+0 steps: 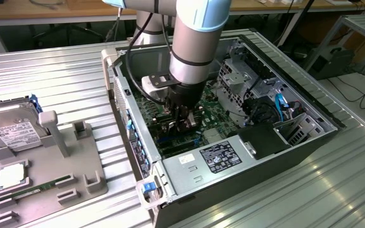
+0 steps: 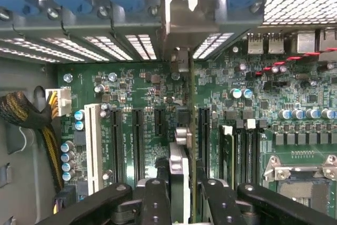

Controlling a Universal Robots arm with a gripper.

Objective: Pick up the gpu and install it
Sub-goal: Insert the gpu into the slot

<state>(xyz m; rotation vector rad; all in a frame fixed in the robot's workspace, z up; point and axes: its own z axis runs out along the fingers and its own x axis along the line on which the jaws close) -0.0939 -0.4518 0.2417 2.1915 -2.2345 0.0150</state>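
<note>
The gpu point(image 2: 179, 164) shows edge-on in the wrist view, upright between my gripper's point(image 2: 184, 196) black fingers point(image 2: 152, 198), which are shut on it. Its silver end bracket point(image 2: 179, 25) reaches the case's rear slot openings. The card stands over the green motherboard point(image 2: 142, 93), beside the long black expansion slots point(image 2: 202, 135). Whether its edge sits in a slot I cannot tell. In the exterior view my gripper point(image 1: 181, 122) is down inside the open computer case point(image 1: 309, 128), low over the board.
A white slot point(image 2: 92, 146) and a yellow-black cable bundle point(image 2: 26, 114) lie to one side of the card, memory slots point(image 2: 237, 151) and the CPU socket point(image 2: 300, 177) to the other. At the exterior view's left, a grey fixture point(image 1: 74, 161) holds a hard drive point(image 1: 11, 133) and a RAM stick point(image 1: 40, 189). The power supply point(image 1: 220, 156) fills the case's near end.
</note>
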